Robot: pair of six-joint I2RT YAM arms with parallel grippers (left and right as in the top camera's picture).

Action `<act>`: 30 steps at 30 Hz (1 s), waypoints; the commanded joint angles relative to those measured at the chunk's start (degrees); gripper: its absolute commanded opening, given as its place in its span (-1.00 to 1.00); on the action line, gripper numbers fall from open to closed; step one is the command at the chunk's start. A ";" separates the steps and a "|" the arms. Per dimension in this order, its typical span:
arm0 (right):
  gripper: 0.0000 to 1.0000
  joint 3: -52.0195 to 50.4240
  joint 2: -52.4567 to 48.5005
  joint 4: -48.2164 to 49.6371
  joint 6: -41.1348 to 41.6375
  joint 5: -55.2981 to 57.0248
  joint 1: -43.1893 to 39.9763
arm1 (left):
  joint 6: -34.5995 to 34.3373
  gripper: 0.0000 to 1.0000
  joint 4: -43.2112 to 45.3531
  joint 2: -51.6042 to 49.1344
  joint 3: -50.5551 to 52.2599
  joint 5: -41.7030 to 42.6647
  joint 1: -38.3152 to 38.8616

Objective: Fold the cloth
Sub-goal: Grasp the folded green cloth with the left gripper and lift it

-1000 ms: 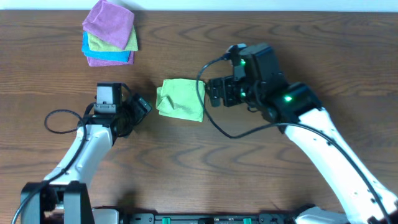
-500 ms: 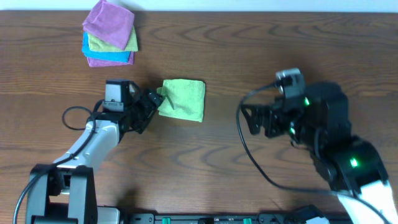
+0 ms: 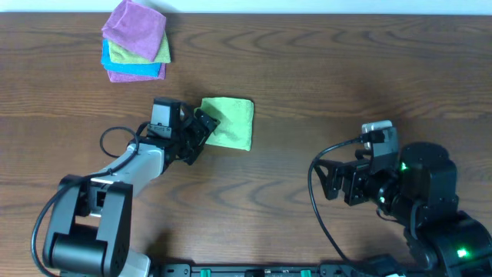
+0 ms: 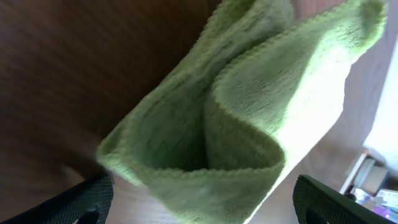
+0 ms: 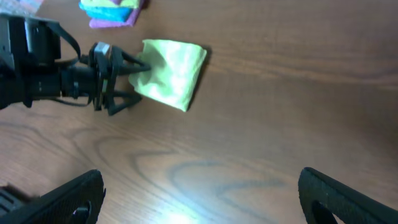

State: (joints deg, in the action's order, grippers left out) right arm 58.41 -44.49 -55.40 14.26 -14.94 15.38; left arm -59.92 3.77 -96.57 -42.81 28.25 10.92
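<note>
We see the left fingers (image 4: 78, 200) spread wide, one on each side of the near edge of the green cloth (image 3: 231, 123). From the left wrist the fabric fills the gap between them. It is doubled over, with a rounded fold bulging toward the camera and a second layer curling up behind it. We cannot tell whether either finger touches the cloth. The rest of the cloth stretches ahead of these fingers and lies on the brown table (image 3: 323, 69) as a rough rectangle. Well apart from the left fingers, farther out and off to their left, sits a stack of folded cloths (image 3: 136, 40), with purple on top, then yellow-green, blue and purple below. It touches neither the green cloth nor the arm. A black cable (image 3: 115, 142) loops above the table behind the left fingers, close beside that arm's wrist. The right fingers (image 5: 65, 198) are also spread, with only table wood showing between them. They are well apart from the green cloth, which lies far ahead of them and toward their left. From the right wrist, the left arm (image 5: 43, 74) reaches in from the left, just beside the cloth, on the side away from the right fingers.
</note>
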 commanded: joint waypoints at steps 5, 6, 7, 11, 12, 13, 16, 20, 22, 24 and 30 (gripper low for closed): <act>0.98 -0.33 0.26 -0.94 0.44 -2.49 -0.90 | -2.05 0.68 2.45 -3.82 -0.42 -1.68 1.57; 0.98 -0.33 0.26 -1.03 0.44 -2.49 -0.90 | -2.08 0.55 2.67 -4.15 -0.42 -1.92 1.68; 0.99 -0.33 0.26 -1.16 0.44 -2.51 -0.87 | -2.08 0.46 2.93 -4.48 -0.42 -2.19 1.77; 0.99 -0.33 0.26 -1.25 0.44 -3.54 -0.87 | -2.01 -0.21 3.45 -5.70 -0.42 -3.34 1.88; 0.99 -0.33 0.26 -1.36 0.44 -3.52 -0.87 | -1.86 -0.38 3.98 -5.97 -0.42 -3.17 1.86; 0.99 -0.33 0.26 -1.38 0.46 -3.52 -0.87 | -1.81 -0.53 4.68 -6.19 -0.42 -3.17 1.88; 0.98 -0.33 0.26 -1.40 0.46 -3.52 -0.87 | -1.55 -0.88 6.27 -6.16 -0.42 -3.15 1.88; 0.99 -0.33 0.24 -1.40 0.46 -3.50 -0.87 | -0.50 -0.88 7.98 -6.16 -0.42 -3.08 1.86; 0.99 -0.33 0.24 -1.40 0.46 -3.50 -0.87 | 0.17 -0.88 8.59 -6.10 -0.44 -2.45 1.86; 0.98 -0.33 0.24 -1.40 0.46 -3.50 -0.87 | 0.98 -0.88 9.20 -5.79 -0.44 -1.53 1.81; 0.99 -0.33 0.24 -1.40 0.46 -3.50 -0.90 | 2.16 -0.88 9.27 -2.08 -0.55 -0.15 1.81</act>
State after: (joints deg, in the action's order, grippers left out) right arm 58.39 -44.51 -56.71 14.26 -18.04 15.00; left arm -59.57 13.04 -101.62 -43.09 26.89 12.56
